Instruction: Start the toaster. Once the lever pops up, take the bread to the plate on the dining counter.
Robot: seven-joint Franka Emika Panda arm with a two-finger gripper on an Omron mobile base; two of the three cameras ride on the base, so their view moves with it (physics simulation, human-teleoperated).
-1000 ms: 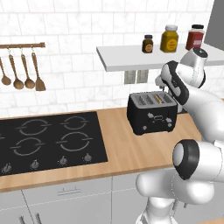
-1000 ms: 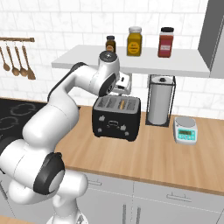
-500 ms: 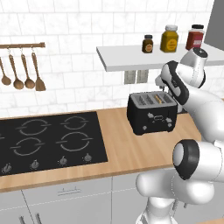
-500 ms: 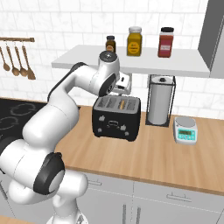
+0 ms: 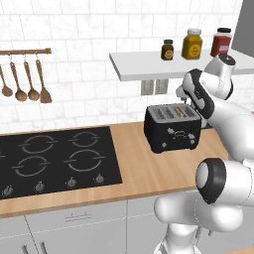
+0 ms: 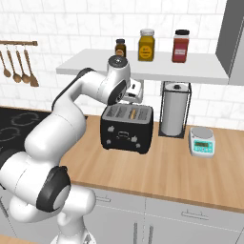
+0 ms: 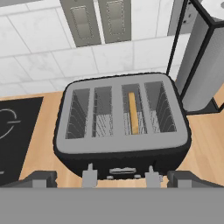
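Claw (image 7: pixel 111 179) agape above toaster (image 7: pixel 122 127) — bread (image 7: pixel 133 113) slotted

Matt black toaster (image 7: pixel 122 155) with silvery metal top on smooth light-wood counter (image 7: pixel 205 144).

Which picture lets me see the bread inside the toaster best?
The hand view: it looks straight down into the toaster, so the bread shows standing in one slot. Both base views show only a thin golden edge of it on top.
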